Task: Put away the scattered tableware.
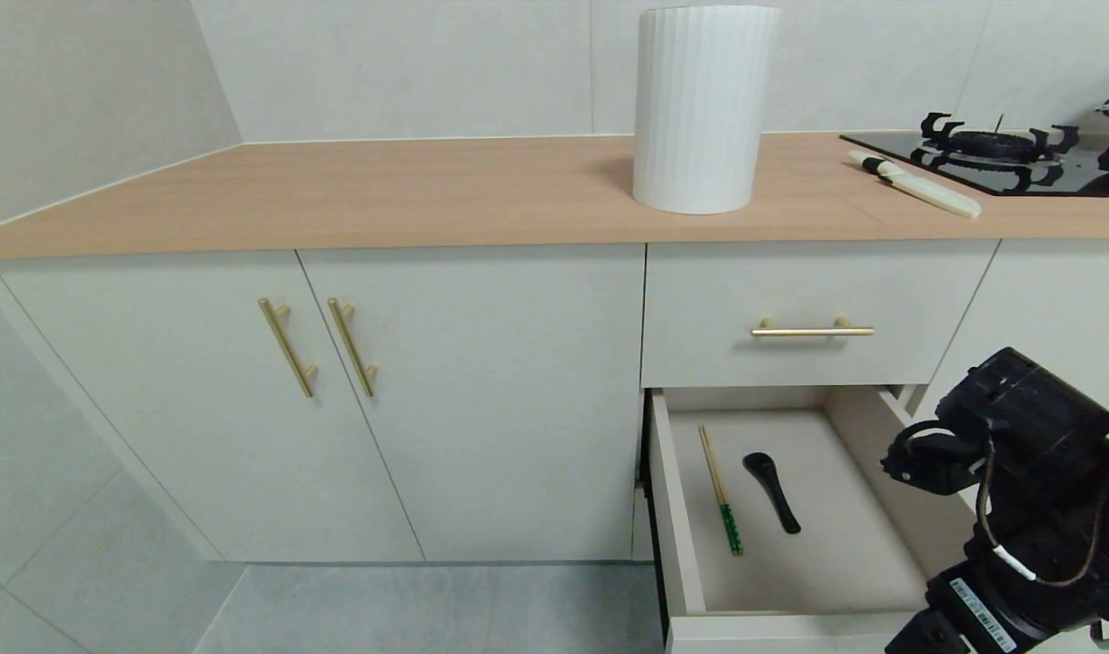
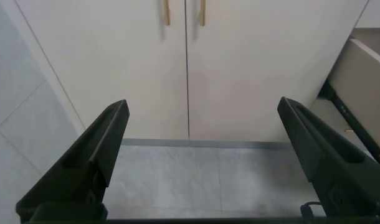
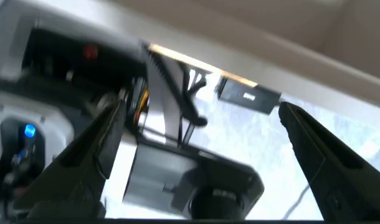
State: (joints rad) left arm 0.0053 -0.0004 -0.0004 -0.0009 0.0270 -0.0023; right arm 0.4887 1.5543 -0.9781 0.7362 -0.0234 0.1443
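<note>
the left gripper has its two dark fingers spread wide apart with nothing between them. beyond the gap are the pale cupboard doors and the grey floor tiles, and the side of the pulled-out drawer shows at the edge.

the right gripper is not that one; the right gripper is parted just as wide and holds nothing, and what lies past its fingers is too blurred to name. in the head view the right arm sits at 4 o'clock, just beside the drawer's outer side.

the drawer, the lower of two, stands open at 5 o'clock. inside it lies a pair of chopsticks with green ends, close to the wall nearer the cupboard doors. a black spoon lies flat at 3 o'clock of them, near but apart, bowl toward the back. the upper drawer at 12 o'clock of it is closed, with a gold bar handle.

on the wooden counter a tall white ribbed cylinder stands upright at 12 o'clock. a cream knife lies on the counter at 3 o'clock of it, its tip at the edge of the black stove at 2 o'clock.
</note>
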